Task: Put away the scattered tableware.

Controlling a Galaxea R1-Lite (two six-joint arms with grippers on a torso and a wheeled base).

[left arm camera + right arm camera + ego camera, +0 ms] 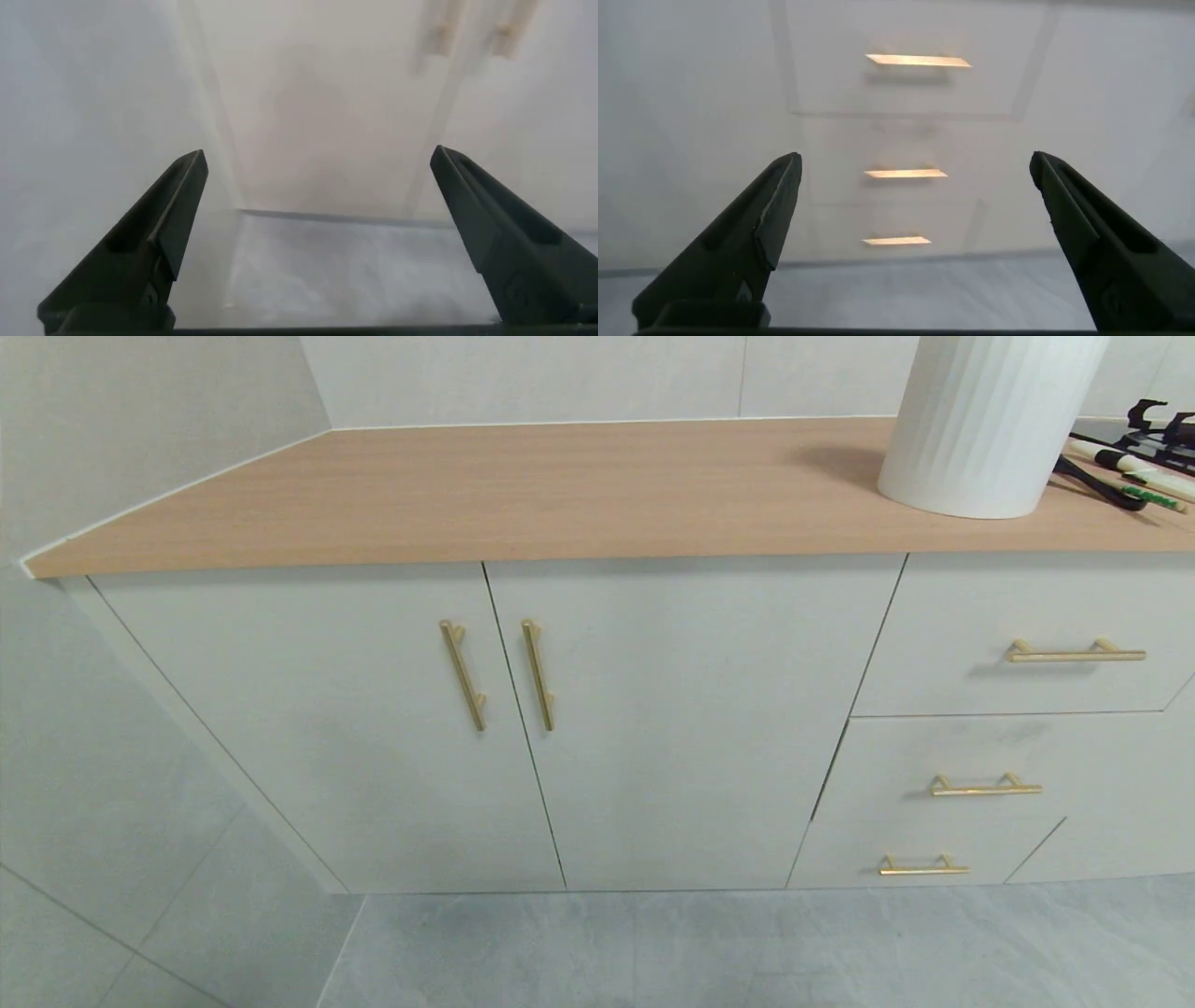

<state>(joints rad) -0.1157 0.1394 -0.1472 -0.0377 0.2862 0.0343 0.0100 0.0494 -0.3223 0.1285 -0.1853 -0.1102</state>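
The tableware (1125, 476) lies loose at the far right end of the counter (513, 495). It is a few long pieces, some dark-handled and some pale, crossing one another. I can't make out what each piece is. Just beside them a tall white ribbed holder (990, 429) stands upright, close enough that I'd guess it is where they belong. The drawers (934, 616) right underneath could serve as well.

There are three drawers stacked under that end of the counter. All are shut, each with a brass bar (1074, 653) across its front. To their left are two doors (691, 709), also shut, with their upright handles (538, 674) side by side where the doors meet.

The left gripper (318, 161) has its fingers spread wide with nothing between them, and it faces the foot of the doors and the floor (747, 943). The right gripper (915, 163) is just as wide apart and empty. It looks at the drawer stack, with the three bars lined up between its fingers.

Both hang low in front of the cabinet, well below the counter. By my reckoning nothing has been collected yet, and the right arm, facing the drawers, is the better placed to begin.
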